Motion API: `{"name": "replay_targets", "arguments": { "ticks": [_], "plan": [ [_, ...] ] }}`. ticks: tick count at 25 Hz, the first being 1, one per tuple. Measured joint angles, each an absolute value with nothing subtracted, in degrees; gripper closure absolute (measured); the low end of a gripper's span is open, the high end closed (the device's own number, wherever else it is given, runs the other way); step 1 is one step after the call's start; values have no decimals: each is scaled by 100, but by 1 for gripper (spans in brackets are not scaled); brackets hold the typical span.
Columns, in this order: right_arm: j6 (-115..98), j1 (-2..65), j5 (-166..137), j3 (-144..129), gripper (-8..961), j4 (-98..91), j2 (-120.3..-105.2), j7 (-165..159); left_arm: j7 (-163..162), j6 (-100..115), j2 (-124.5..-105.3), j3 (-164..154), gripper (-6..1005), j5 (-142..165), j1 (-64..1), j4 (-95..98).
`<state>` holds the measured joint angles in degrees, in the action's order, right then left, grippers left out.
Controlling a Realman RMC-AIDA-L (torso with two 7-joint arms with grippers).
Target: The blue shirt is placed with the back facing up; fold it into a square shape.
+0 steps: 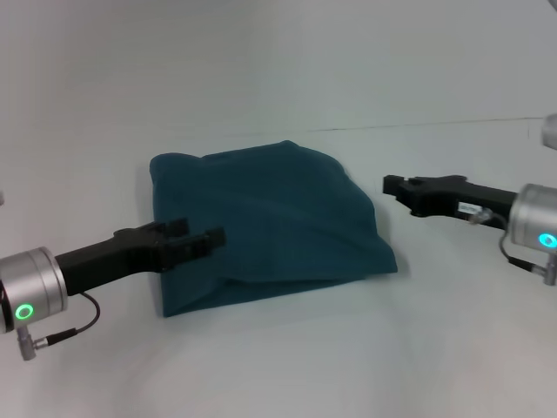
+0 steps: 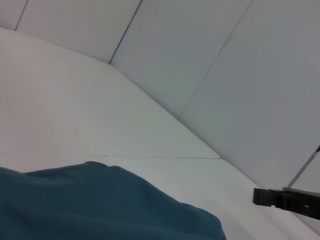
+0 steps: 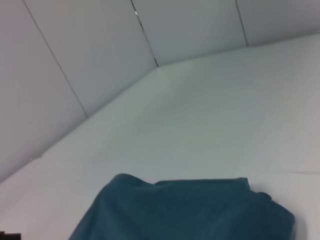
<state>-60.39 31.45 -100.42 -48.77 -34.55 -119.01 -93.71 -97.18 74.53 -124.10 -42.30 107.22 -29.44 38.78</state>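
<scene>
The blue shirt (image 1: 270, 226) lies on the white table as a folded, roughly square bundle with rounded, puffy edges; only plain fabric shows. It also fills the lower part of the left wrist view (image 2: 100, 205) and the right wrist view (image 3: 185, 210). My left gripper (image 1: 202, 232) hovers over the bundle's front-left part, open, with nothing between its fingers. My right gripper (image 1: 392, 185) hangs just off the bundle's right edge, apart from the cloth. The right gripper (image 2: 272, 197) also shows in the left wrist view.
The white table (image 1: 287, 366) spreads around the bundle on all sides. A thin seam (image 1: 435, 124) runs across the table behind the shirt, and panelled white walls (image 2: 210, 60) rise beyond it.
</scene>
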Motion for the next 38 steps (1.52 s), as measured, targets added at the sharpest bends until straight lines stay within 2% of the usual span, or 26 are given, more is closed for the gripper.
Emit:
{"name": "replay_targets", "arguments": {
  "ticks": [3,8,14,18,25,30,38],
  "plan": [
    [-6425,2906,-9879,-4728,927,-3491,-11838,-9152,-9596,7519,-12418,-4244,117,10693,-2944,3846],
    [-7288,2563,-9847,-4378,829,-3473,-11677,-9013,-9417,7691,-12428,-4279,116,10678,-2965,3736],
    [-8053,2339,-9905,-4281,712,-3448,-11565,-8680,-9012,7879,-12428,-4362,117,10680,-2987,3606],
    [-8472,2385,-10168,-4297,546,-3415,-11491,-8713,-8897,7944,-12428,-4364,118,10713,-2995,3594],
    [-8629,2563,-10458,-4303,250,-3416,-11506,-8820,-8625,8030,-12428,-4455,119,10746,-3005,3558],
    [-8599,2635,-10560,-4304,220,-3409,-11549,-8857,-8593,7996,-12425,-4520,119,10791,-3011,3564],
    [-8561,2750,-10565,-4301,225,-3409,-11570,-8818,-8538,7909,-12414,-4517,121,10807,-3015,3571]
  ]
}}
